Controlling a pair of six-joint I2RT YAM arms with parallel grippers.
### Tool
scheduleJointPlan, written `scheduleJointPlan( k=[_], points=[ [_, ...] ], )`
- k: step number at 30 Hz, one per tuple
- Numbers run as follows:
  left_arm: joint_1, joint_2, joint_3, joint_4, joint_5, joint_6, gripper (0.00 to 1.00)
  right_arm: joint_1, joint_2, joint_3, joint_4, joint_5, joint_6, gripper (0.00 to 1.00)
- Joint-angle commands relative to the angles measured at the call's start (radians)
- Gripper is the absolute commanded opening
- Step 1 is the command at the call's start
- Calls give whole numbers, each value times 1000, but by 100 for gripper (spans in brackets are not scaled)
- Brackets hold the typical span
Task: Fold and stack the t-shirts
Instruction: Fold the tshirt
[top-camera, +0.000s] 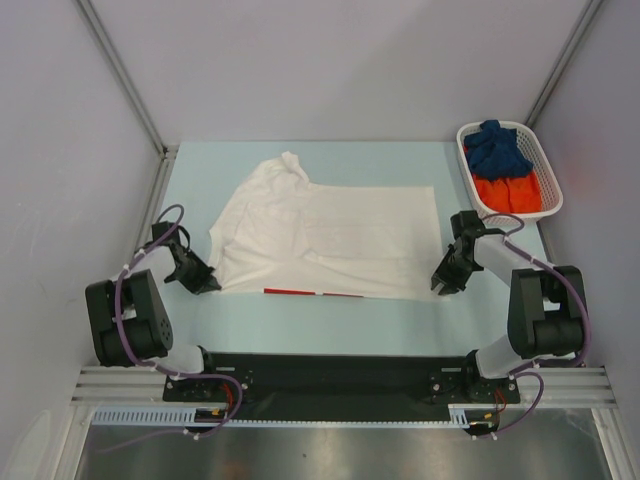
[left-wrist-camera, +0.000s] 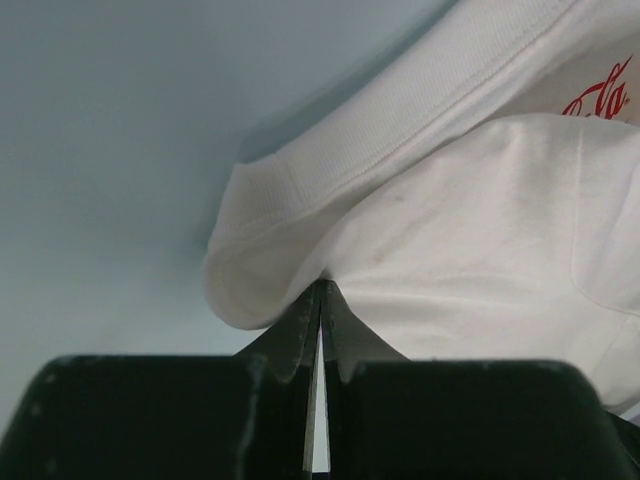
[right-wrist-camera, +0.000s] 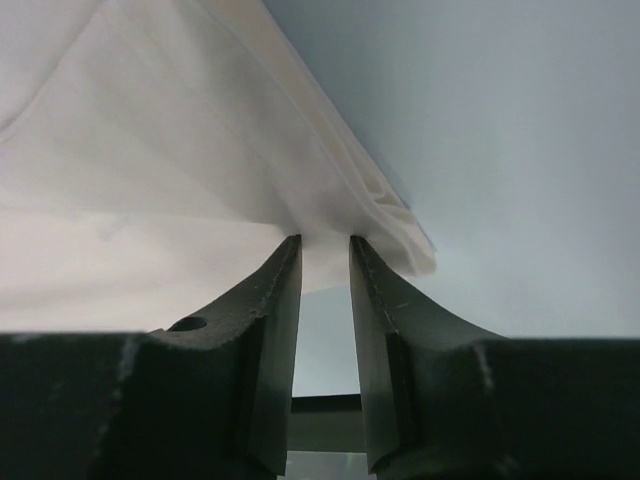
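A white t-shirt (top-camera: 330, 240) lies spread on the light blue table (top-camera: 400, 160), partly folded, with a strip of red print along its near edge (top-camera: 312, 293). My left gripper (top-camera: 207, 284) is at its near left corner. In the left wrist view the gripper (left-wrist-camera: 321, 288) is shut on the white cloth (left-wrist-camera: 480, 230), with a red logo (left-wrist-camera: 600, 95) at the far right. My right gripper (top-camera: 441, 285) is at the near right corner. In the right wrist view the gripper (right-wrist-camera: 325, 240) is over the shirt's edge (right-wrist-camera: 150, 150), jaws narrowly apart. A dark blue shirt (top-camera: 497, 150) and an orange shirt (top-camera: 507, 192) lie bunched in the basket.
A white plastic lattice basket (top-camera: 547, 172) stands at the back right corner of the table, close behind my right arm. Grey walls and metal posts enclose the table on the left, back and right.
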Motion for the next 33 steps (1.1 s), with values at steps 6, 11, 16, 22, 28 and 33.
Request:
scheduleJointPlan(
  k=[6, 11, 16, 22, 28, 33],
  points=[
    [-76, -113, 156, -81, -75, 124, 32, -8, 69, 248, -115, 66, -166, 37],
    [-170, -136, 224, -73, -87, 103, 31, -8, 144, 322, -111, 35, -185, 42],
    [-187, -76, 224, 2, 15, 105, 17, -6, 219, 383, -97, 38, -196, 46],
    [-187, 34, 244, 15, 57, 121, 15, -5, 292, 408, -88, 51, -186, 49],
    [-184, 90, 215, 8, 16, 118, 6, -6, 315, 419, -74, 89, -159, 47],
    [-164, 117, 198, 2, 17, 112, 4, -17, 342, 426, -78, 113, -151, 41]
  ],
)
